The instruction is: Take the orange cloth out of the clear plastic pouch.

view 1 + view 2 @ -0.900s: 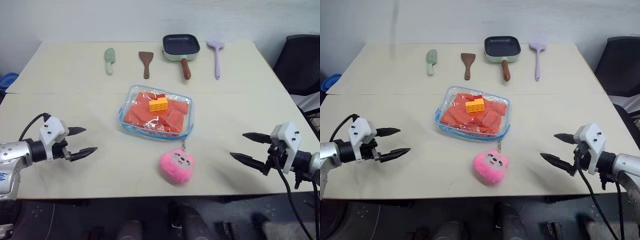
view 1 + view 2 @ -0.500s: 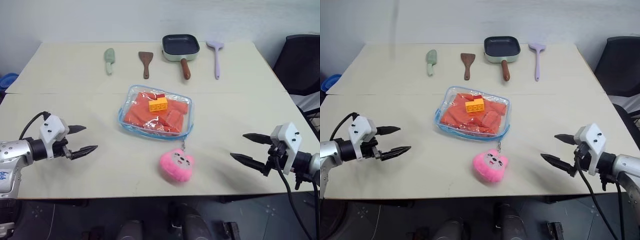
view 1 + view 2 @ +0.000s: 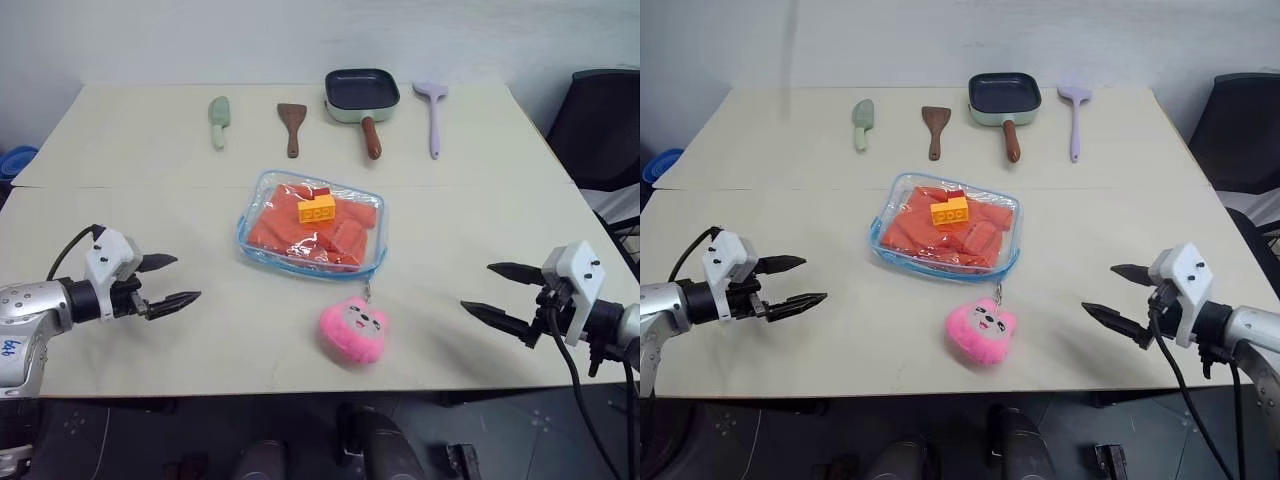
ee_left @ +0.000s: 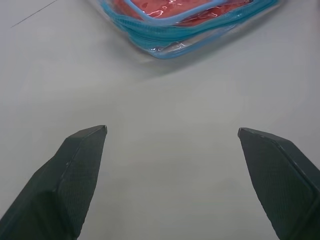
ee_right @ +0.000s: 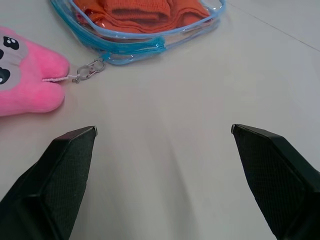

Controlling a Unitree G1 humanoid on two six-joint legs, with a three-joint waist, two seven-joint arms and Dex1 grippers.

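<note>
The clear plastic pouch (image 3: 300,268) with light-blue zipper trim lies flat at the table's middle. The orange cloth (image 3: 285,230) is folded inside it. A yellow and red toy brick (image 3: 317,208) rests on top of the pouch. A pink plush charm (image 3: 353,331) hangs off its near edge by a small clip. My left gripper (image 3: 187,279) hovers open over the table to the left of the pouch, pointing toward it, empty. My right gripper (image 3: 477,287) hovers open at the right, also empty. The left wrist view shows the pouch (image 4: 165,45) ahead, and the right wrist view shows the pouch (image 5: 135,47) and charm (image 5: 25,75).
Along the far side lie a green spatula (image 3: 218,121), a brown spatula (image 3: 291,127), a small dark pan (image 3: 361,94) and a purple spatula (image 3: 433,112). A black chair (image 3: 600,125) stands off the table's right edge.
My left gripper has crept slightly to the right, toward the pouch. The right gripper, pouch and charm have stayed where they were.
</note>
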